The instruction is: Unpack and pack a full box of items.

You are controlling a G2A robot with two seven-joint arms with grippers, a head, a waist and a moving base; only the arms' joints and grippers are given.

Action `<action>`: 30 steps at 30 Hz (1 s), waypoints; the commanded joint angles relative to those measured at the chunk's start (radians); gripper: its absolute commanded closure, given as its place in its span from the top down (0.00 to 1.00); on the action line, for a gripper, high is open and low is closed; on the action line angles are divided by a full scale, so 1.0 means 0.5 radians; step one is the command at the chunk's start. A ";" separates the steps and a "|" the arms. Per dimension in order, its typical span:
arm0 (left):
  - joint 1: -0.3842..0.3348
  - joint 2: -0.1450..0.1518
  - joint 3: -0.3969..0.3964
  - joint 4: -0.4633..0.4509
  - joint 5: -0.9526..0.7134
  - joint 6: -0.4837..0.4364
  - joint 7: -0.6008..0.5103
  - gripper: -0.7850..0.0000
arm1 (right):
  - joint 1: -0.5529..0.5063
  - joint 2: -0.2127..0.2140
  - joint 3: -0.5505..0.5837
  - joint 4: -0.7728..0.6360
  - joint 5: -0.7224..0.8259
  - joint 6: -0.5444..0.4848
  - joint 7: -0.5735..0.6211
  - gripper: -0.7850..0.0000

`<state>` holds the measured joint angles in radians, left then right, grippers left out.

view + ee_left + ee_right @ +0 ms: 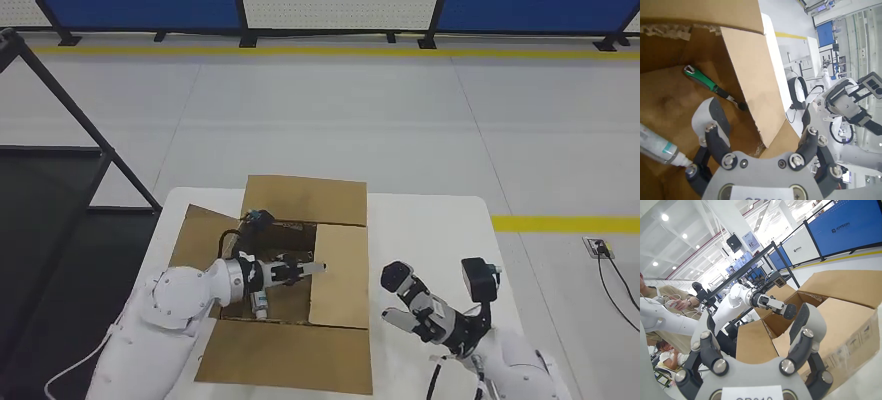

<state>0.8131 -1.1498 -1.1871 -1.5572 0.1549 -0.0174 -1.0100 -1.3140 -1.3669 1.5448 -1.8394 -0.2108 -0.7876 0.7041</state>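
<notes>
White table (430,230) carries an open cardboard box (305,198), and behind it are pale workshop floor, a yellow line and blue and white barrier panels.

Inside the box, a white tube (657,149) with a thin nozzle lies flat on the bottom. Its nozzle is just beside the root of one finger of the left gripper (761,113). This gripper reaches nearly level at the box's opening with its fingers wide apart and the edge of an inner flap between them. Ahead of its fingertips, a green-handled screwdriver (704,81) lies in the far corner, with its tip close under that flap (753,75), which is folded over the opening.

I judge that the step in hand is to open the folded-over flap. For taking an item out after that, the tube seems the easier choice, because it is near and has free floor around it. For a good grasp the gripper should draw back a little, so that the tube's body comes between the fingers. Then it should turn the wrist to close across the body, not along it. The round tube may roll, so a slow closing is better. The screwdriver sits tight in the corner and the flap, if still folded over, may catch a finger there.

Beyond that flap, over the table beside the box, the right gripper (395,297) waits with fingers apart and empty.
</notes>
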 commanded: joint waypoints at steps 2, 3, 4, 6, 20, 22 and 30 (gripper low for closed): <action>-0.063 -0.019 0.079 0.115 -0.071 -0.035 0.007 1.00 | -0.067 0.016 0.035 -0.040 -0.015 -0.015 -0.005 1.00; -0.082 -0.024 0.100 0.143 -0.083 -0.049 0.012 1.00 | -0.083 0.021 0.042 -0.049 -0.019 -0.019 -0.009 1.00; -0.099 -0.029 0.121 0.169 -0.089 -0.058 0.023 1.00 | -0.097 0.026 0.046 -0.057 -0.023 -0.024 -0.012 1.00; -0.131 -0.042 0.168 0.213 -0.116 -0.077 0.035 1.00 | -0.119 0.034 0.049 -0.066 -0.029 -0.028 -0.020 1.00; -0.231 -0.068 0.271 0.164 -0.161 -0.223 0.045 1.00 | -0.210 0.087 0.055 -0.102 -0.019 -0.089 -0.103 1.00; -0.217 -0.063 0.257 0.090 -0.160 -0.219 0.041 1.00 | -0.208 0.094 0.045 -0.107 -0.023 -0.082 -0.108 1.00; -0.243 -0.072 0.298 -0.171 -0.188 -0.186 0.075 1.00 | -0.233 0.126 0.069 -0.146 -0.014 -0.092 -0.121 1.00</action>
<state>0.6991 -1.1835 -1.0506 -1.6321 0.0586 -0.1138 -0.9752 -1.4271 -1.3061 1.5754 -1.9100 -0.2212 -0.8311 0.6436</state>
